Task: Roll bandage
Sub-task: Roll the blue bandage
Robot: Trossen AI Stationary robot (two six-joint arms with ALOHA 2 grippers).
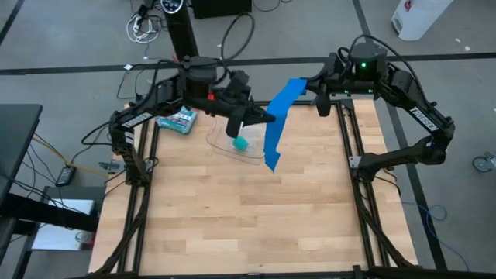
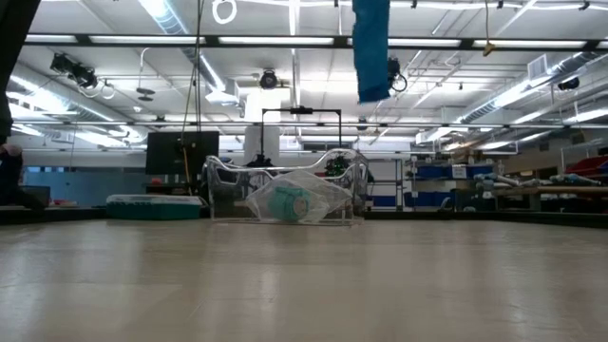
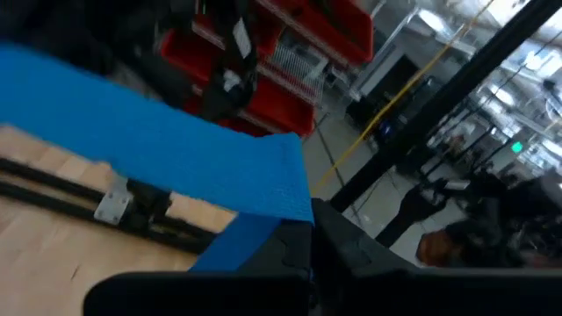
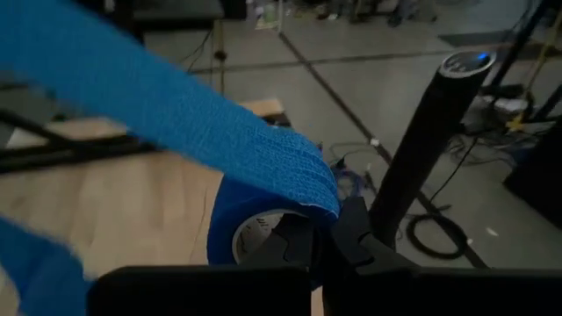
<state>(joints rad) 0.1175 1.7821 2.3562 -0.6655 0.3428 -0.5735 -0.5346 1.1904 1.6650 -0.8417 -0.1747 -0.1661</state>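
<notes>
I hold the long bright blue fabric bandage up in the air between my two claws, well above the pale wooden tabletop and over its far half. My right gripper is clamped shut on the rolled end, where the blue strip winds around a white cardboard core; seen from overhead, that claw sits near the far right edge of the table. My left gripper is pinched shut on the strip further along, and from above it sits toward the middle of the far side. Between the two claws the strip runs flat and taut, and past my left claw a loose tail hangs down, its end clear of the wood; from table height only that hanging tail shows. Below and a little to the left of the tail a clear plastic tray rests on the table with a small teal-green roll inside it. Further left lies a green-and-white printed box, flat on the wood near my left arm
</notes>
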